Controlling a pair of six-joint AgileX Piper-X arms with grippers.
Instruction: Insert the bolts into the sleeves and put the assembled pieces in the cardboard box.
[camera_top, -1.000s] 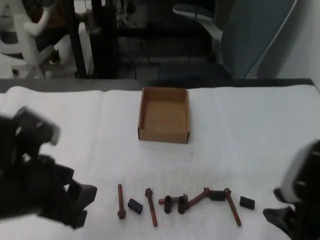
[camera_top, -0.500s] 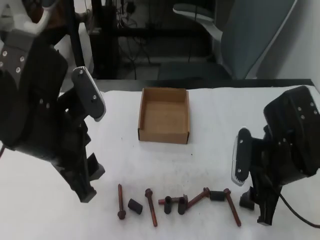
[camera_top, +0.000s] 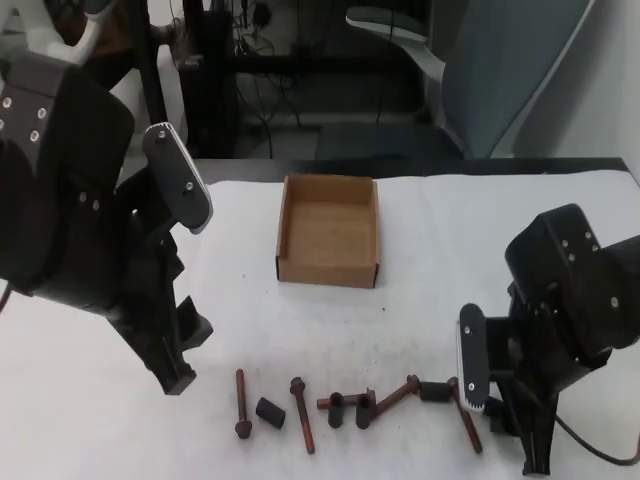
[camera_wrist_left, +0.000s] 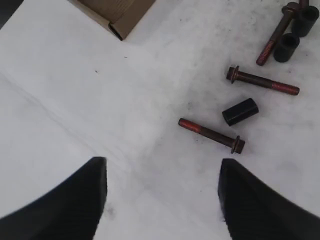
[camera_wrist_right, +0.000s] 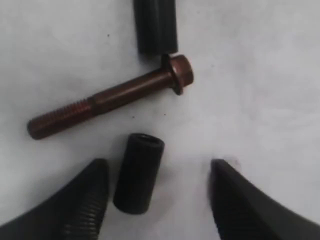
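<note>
Several reddish bolts and short black sleeves lie loose in a row on the white bench, among them a bolt (camera_top: 241, 402), a sleeve (camera_top: 270, 412) and a bolt (camera_top: 463, 415). The cardboard box (camera_top: 328, 230) stands behind them with nothing inside. My left gripper (camera_top: 185, 358) hangs open above bare cloth, left of the row; its own view shows the gripper (camera_wrist_left: 162, 165) short of a bolt (camera_wrist_left: 212, 135) and a sleeve (camera_wrist_left: 240, 111). My right gripper (camera_wrist_right: 157, 167) is open low over the row's right end, with a sleeve (camera_wrist_right: 139, 172) lying between its fingers and a bolt (camera_wrist_right: 110, 97) just beyond.
A second sleeve (camera_wrist_right: 156, 25) touches the head of that bolt. A box corner (camera_wrist_left: 115, 12) shows in the left wrist view. The bench's far edge runs behind the box, with chairs and dark stands past it. Bare cloth lies either side of the box.
Both arms have come from the picture's lower corners to over the bench. In the last half second the right arm sank toward the row's right end; the left arm barely shifted.
</note>
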